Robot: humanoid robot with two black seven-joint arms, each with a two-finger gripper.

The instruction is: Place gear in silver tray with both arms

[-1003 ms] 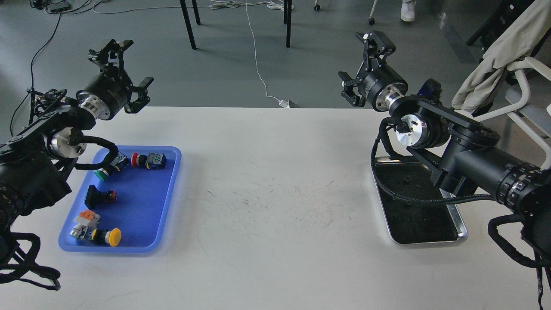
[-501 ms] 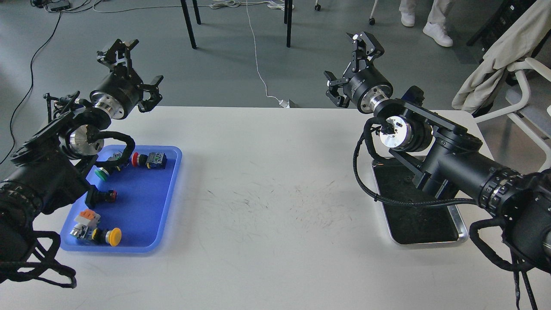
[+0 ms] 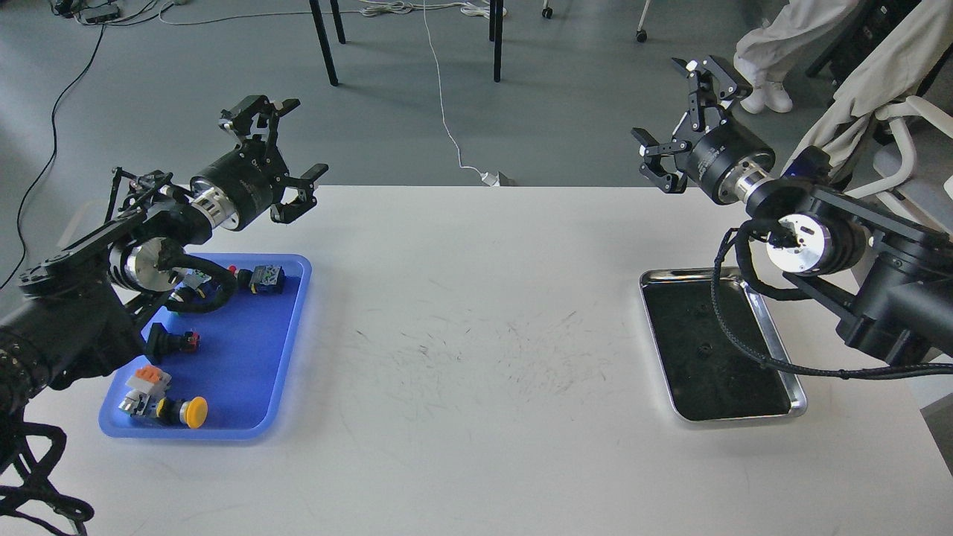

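Observation:
The silver tray [image 3: 774, 350] lies on the white table at the right; its dark bottom holds nothing. My right gripper [image 3: 681, 123] is open and empty, raised above the table's far edge, beyond the tray. My left gripper [image 3: 287, 152] is open and empty, raised above the far left of the table, just beyond the blue tray [image 3: 253, 350]. That blue tray holds several push-button parts: a yellow-capped one [image 3: 186, 412], an orange-and-white block [image 3: 149, 380], a black one with red [image 3: 170, 341] and a blue-green block [image 3: 266, 278]. No gear shows.
The white table [image 3: 476, 357] has scuff marks in its middle. Beyond the far edge are chair legs, a white cable with a plug [image 3: 491, 179] and a person's legs [image 3: 774, 45]. A chair draped with cloth [image 3: 871, 74] stands at the far right.
My right arm has swung right, uncovering the silver tray; its gripper moved right. My left gripper has moved right and a little lower. Both stayed open. The person has walked nearer.

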